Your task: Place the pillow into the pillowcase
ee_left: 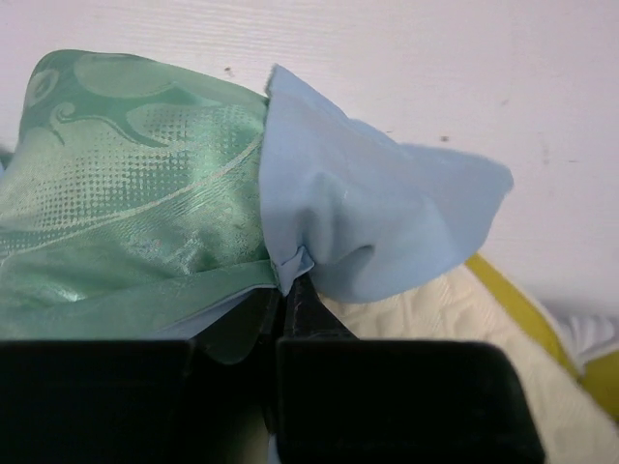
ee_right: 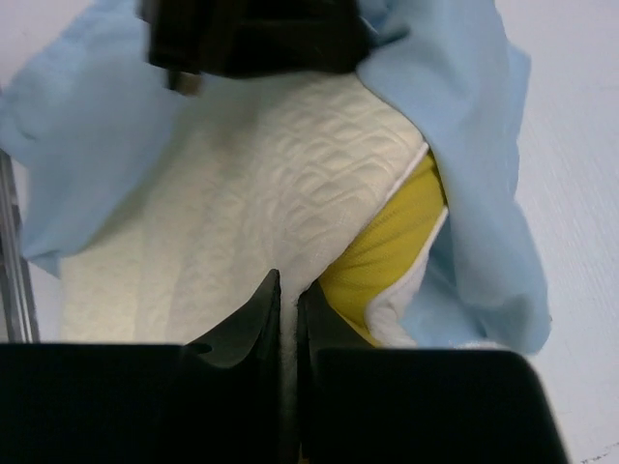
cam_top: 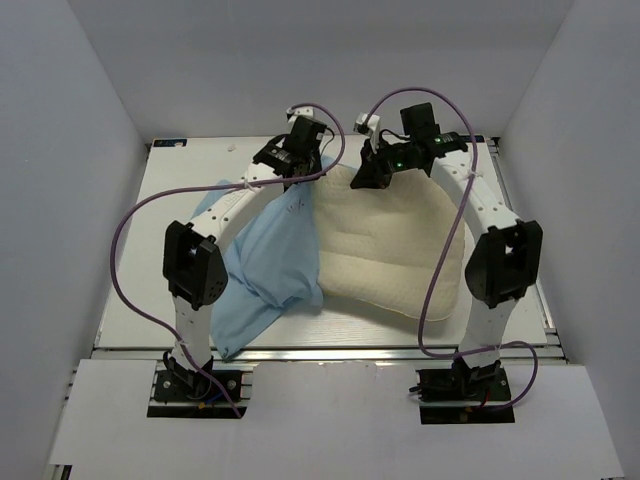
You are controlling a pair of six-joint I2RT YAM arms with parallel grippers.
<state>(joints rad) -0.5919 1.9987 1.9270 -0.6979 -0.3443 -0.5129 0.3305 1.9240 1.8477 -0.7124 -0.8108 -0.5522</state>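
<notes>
The cream-white dimpled pillow [cam_top: 390, 255] lies on the right half of the table. The pillowcase [cam_top: 268, 265] lies to its left, light blue face up, its far end lifted against the pillow's far-left corner. My left gripper [cam_top: 296, 178] is shut on the pillowcase's edge [ee_left: 290, 263]; mint green [ee_left: 126, 213] and blue fabric bunch above the jaws. My right gripper [cam_top: 366, 180] is shut on the pillow's top fabric [ee_right: 290, 290] beside the yellow side band [ee_right: 387, 251]. Blue pillowcase fabric [ee_right: 484, 193] wraps round that corner.
The white table [cam_top: 180, 200] has raised metal rails at its edges [cam_top: 330, 352]. White walls enclose it on the left, far and right sides. Purple cables loop from both arms [cam_top: 125, 260].
</notes>
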